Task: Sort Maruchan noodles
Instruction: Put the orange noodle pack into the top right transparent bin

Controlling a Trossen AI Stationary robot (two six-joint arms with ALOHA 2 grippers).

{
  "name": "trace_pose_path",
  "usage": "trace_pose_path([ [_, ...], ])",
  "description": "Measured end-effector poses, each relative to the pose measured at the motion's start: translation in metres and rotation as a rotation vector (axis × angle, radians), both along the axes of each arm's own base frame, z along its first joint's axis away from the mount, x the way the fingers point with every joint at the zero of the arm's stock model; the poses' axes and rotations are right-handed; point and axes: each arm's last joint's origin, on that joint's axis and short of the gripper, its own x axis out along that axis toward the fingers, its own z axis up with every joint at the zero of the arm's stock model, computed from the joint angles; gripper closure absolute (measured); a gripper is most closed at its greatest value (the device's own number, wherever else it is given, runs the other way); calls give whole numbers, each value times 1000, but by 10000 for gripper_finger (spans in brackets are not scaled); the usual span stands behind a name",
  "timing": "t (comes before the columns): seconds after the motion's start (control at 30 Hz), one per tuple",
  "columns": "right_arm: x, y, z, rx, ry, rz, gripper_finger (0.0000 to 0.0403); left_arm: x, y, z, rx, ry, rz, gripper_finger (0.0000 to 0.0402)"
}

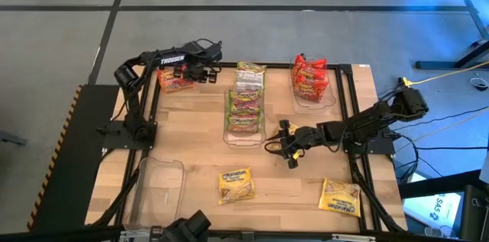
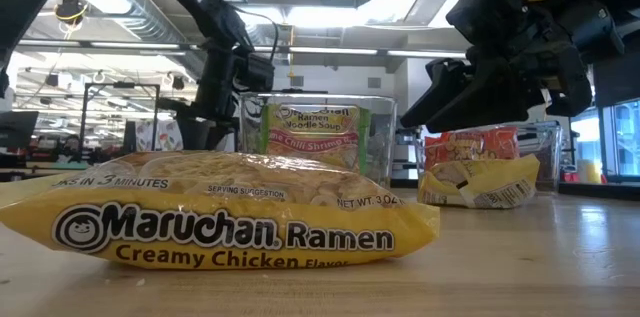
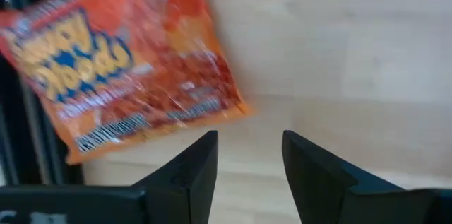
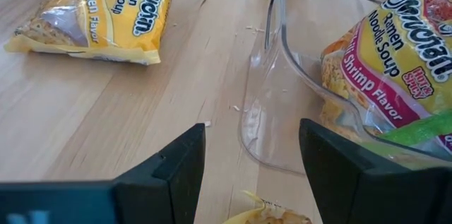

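We see the left claw (image 1: 205, 72) reaching along the far edge, fingers parted and empty. The right claw (image 1: 284, 147) hangs mid-tabletop, fingers apart.

Three yellow crinkly noodle packets (image 1: 236, 184) lie on the wooden table (image 1: 191, 131). Green packets (image 1: 244, 110) fill the middle clear plastic bin (image 1: 244, 139), red packets (image 1: 310, 76) another.

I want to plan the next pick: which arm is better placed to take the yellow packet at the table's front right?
The right: right gripper hangs open close to the yellow packet, whereas left gripper is at the far left by a red packet.
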Motion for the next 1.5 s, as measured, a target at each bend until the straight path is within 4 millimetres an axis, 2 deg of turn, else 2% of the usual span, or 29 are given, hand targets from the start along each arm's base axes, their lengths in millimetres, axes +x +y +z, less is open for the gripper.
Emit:
trace_pose_path([
  [0.17, 0, 0, 0, 1, 1, 0, 204, 7, -7, 0, -44, -36, -41, 248],
  [0.33, 0, 0, 0, 2, 3, -2, 204, 3, -9, 7, -58, -28, -105, 248],
  [0.47, 0, 0, 0, 5, 3, -3, 204, -10, -2, 27, -6, -71, -71, 263],
  [0.6, 0, 0, 0, 5, 3, -3, 204, -35, 14, 41, 15, -83, 22, 289],
  [0.73, 0, 0, 0, 4, 3, -3, 204, -59, 30, 38, -5, -64, 105, 315],
  [0.87, 0, 0, 0, 1, 3, -3, 204, -74, 40, 33, -23, -27, 136, 339],
  [1.13, 0, -1, 0, -16, 2, -19, 204, -86, 39, 21, -37, 47, 120, 375],
  [1.5, 0, -1, 1, -13, -9, -27, 204, -99, 49, 21, -22, 25, 129, 399],
])
